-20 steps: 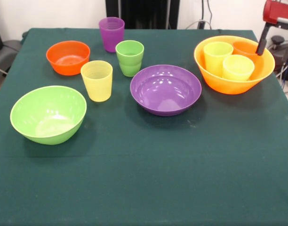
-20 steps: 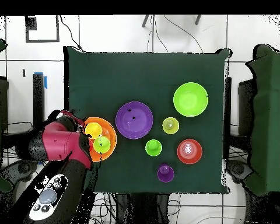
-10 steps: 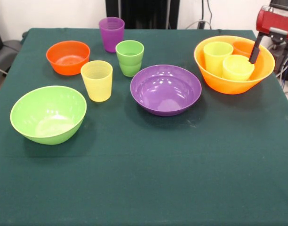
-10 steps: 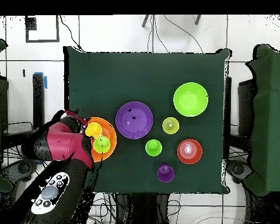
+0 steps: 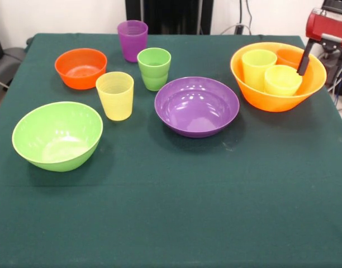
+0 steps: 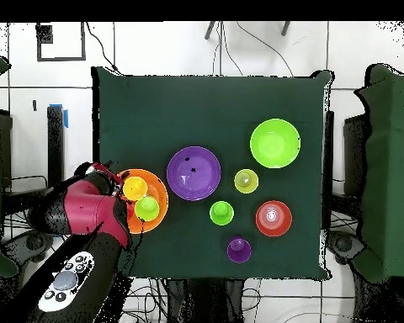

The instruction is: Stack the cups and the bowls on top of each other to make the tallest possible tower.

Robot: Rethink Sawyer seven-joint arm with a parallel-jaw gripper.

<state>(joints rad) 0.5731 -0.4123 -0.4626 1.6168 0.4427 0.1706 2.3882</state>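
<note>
Even, bright light is falling from above onto the green tablecloth (image 5: 171, 212). Soft, short shadows are lying on the cloth just in front of each vessel, most clearly beneath the lime green bowl (image 5: 57, 135) near the table's left edge and the purple bowl (image 5: 196, 106) at its middle. Small white highlights are glinting inside the purple bowl and along the rim of the orange bowl (image 5: 80, 67). The front view is staying in focus across the whole table.

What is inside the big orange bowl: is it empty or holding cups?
Holding cups: the big orange bowl contains three upright cups, lime, yellow and orange.
</note>
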